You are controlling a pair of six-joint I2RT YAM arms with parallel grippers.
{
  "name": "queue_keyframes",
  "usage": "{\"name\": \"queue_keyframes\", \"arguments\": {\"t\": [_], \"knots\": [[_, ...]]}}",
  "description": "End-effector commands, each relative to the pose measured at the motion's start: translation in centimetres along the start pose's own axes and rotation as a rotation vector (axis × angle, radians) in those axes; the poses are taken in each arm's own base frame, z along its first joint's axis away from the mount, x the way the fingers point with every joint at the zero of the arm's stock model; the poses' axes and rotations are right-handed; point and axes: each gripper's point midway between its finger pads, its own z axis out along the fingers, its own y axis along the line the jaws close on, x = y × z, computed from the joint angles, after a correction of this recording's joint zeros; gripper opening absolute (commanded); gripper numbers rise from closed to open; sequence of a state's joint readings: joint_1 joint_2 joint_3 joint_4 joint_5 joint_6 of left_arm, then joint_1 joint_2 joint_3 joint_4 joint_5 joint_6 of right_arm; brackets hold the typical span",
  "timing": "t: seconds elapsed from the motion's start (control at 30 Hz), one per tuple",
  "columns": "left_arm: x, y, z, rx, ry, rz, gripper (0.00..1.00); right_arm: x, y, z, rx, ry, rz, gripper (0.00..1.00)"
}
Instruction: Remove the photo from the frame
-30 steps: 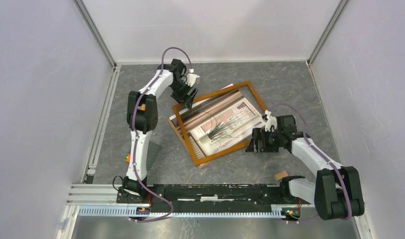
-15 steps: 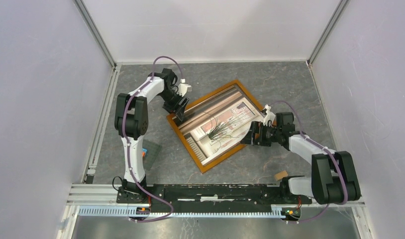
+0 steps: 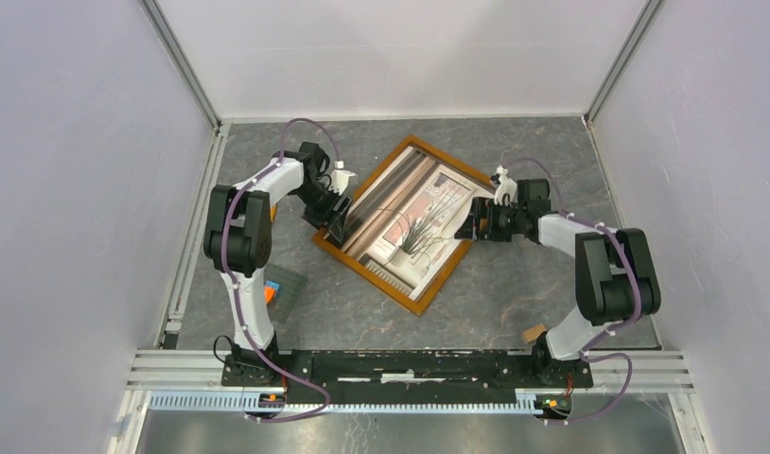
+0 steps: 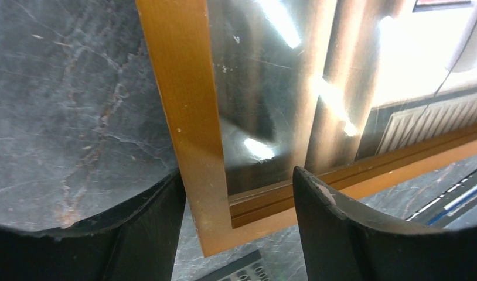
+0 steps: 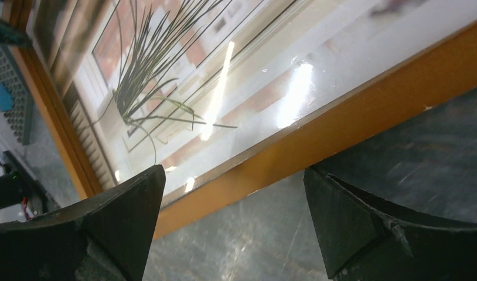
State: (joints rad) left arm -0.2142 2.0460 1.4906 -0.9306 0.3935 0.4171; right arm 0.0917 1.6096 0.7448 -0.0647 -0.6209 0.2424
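Observation:
The frame (image 3: 367,275), with its narrow orange-brown border, lies flat and skewed on the grey table. Under its glass sits the photo (image 3: 428,213) of a spiky green plant at a window. My left gripper (image 3: 336,219) is at the frame's left corner. In the left wrist view it (image 4: 236,175) stands open astride that corner of the frame (image 4: 189,117), one finger against the outer edge, the other over the glass. My right gripper (image 3: 468,225) is at the right-hand edge. It (image 5: 233,171) is open too, with the frame's border (image 5: 341,117) and photo (image 5: 166,88) just beyond its fingertips.
A small grey studded plate (image 3: 285,288) with an orange block lies near-left of the frame, by the left arm. A small tan scrap (image 3: 533,332) lies near the right arm's base. White enclosure walls and a metal rail (image 3: 187,246) bound the table.
The frame has turned counter-clockwise in the top view. The right gripper swept toward the back along its edge. The left gripper came nearer and leftward at the corner.

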Motion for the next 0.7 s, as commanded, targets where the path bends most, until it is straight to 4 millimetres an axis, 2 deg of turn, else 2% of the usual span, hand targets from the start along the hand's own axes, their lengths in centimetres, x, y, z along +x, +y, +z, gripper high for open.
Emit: {"name": "queue_keyframes", "arguments": {"t": [0.0,0.13,0.23,0.37,0.47,0.57,0.67], "knots": [[0.3,-5.2,1.1,0.181,-0.02,-0.058,0.72,2.2,-3.7,1.9,0.119,0.126,-0.013,0.95],[2.0,-7.6,1.7,0.218,0.002,-0.048,0.71,0.1,-4.4,3.1,0.121,0.133,-0.062,0.94],[3.0,-9.0,1.9,0.243,0.012,-0.041,0.71,-0.4,-4.7,3.7,0.115,0.143,-0.077,0.93],[3.8,-10.5,2.0,0.264,0.008,-0.031,0.71,0.2,-4.9,4.2,0.108,0.167,-0.097,0.92],[4.2,-11.5,1.8,0.282,0.004,-0.031,0.71,1.3,-4.5,4.5,0.085,0.204,-0.114,0.9],[4.5,-11.9,1.8,0.28,-0.003,-0.031,0.71,2.2,-3.7,4.7,0.06,0.221,-0.119,0.9],[4.4,-11.9,1.5,0.27,-0.02,-0.032,0.71,1.8,-3.2,4.8,0.04,0.209,-0.131,0.9]]}}
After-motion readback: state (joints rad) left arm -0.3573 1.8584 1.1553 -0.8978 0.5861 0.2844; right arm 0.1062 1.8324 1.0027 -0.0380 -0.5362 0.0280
